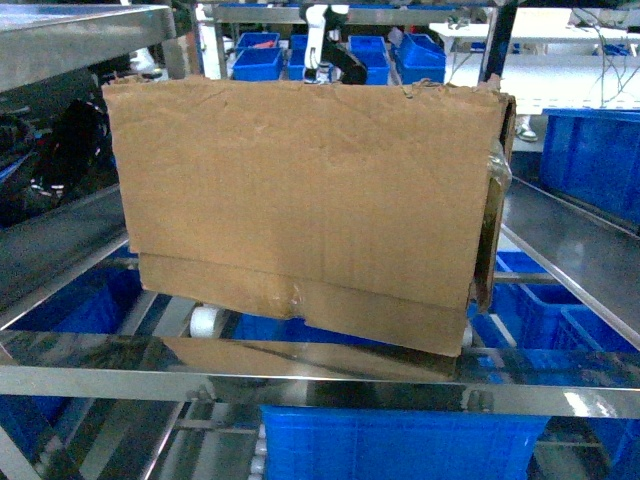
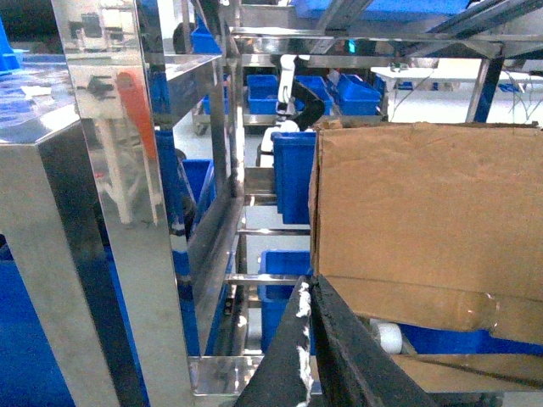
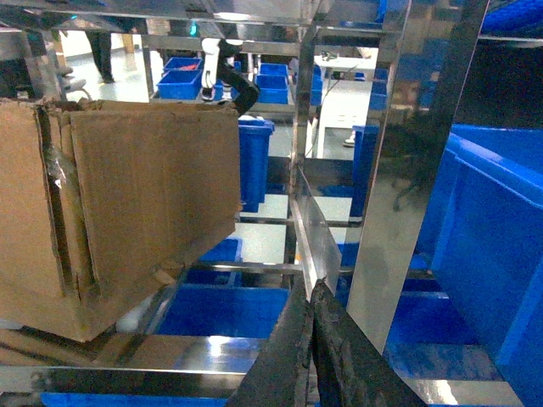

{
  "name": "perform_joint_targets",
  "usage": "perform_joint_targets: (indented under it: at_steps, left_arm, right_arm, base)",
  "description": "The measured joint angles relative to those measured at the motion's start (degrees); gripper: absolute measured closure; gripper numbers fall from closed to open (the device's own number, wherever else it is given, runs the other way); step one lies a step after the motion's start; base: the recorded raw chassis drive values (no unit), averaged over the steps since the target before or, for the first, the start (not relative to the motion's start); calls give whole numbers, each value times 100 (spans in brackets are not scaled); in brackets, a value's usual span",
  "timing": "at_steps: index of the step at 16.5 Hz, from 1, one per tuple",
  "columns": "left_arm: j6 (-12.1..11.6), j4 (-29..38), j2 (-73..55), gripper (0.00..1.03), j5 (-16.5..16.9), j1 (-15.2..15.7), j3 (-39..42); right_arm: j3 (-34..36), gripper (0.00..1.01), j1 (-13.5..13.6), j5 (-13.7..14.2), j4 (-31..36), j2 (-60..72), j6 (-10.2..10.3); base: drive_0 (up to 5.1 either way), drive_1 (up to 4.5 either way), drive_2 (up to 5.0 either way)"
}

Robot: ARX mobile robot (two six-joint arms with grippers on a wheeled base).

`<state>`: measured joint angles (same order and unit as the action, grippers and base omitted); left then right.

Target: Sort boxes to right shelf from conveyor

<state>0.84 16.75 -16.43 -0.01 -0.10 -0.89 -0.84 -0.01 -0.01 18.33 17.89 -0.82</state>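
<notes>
The cardboard box (image 1: 305, 200) hangs tilted over the silver shelf (image 1: 320, 375), long side crosswise, between the left gripper (image 2: 310, 292) and the right gripper (image 3: 310, 297), whose jaws I cannot tell open or closed

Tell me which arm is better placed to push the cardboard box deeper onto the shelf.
Probably left: the left gripper sits right at the lower corner of the box, while the right gripper stands apart from it.

Box (image 1: 300, 200) sits tilted above shelf rail (image 1: 320, 378), bins (image 1: 400, 445) beneath.
</notes>
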Motion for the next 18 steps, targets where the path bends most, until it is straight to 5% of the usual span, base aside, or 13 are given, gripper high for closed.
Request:
perform_joint_targets:
  at_steps: [6,8,15,18]
  left_arm:
    - [0,-678,658,101,0,0,0]
    - [-2,-1705,1576,101,4,0,-2]
    - [-4,-1696,1600,101,0,0,-2]
    - [-2,-1698,1600,64,0,0,-2]
  right_arm:
    - [0,99,0,-2,-750,-717,0]
    - [-4,99,0,0,-1495,-1207,0]
    - [-4,99,0,-2,-1853,-1762,0]
    - [-4,62,0,-2,-1856,-1764,-2]
  base:
    - [0,0,0]
    - [0,0,0]
    - [0,0,0]
    - [0,0,0]
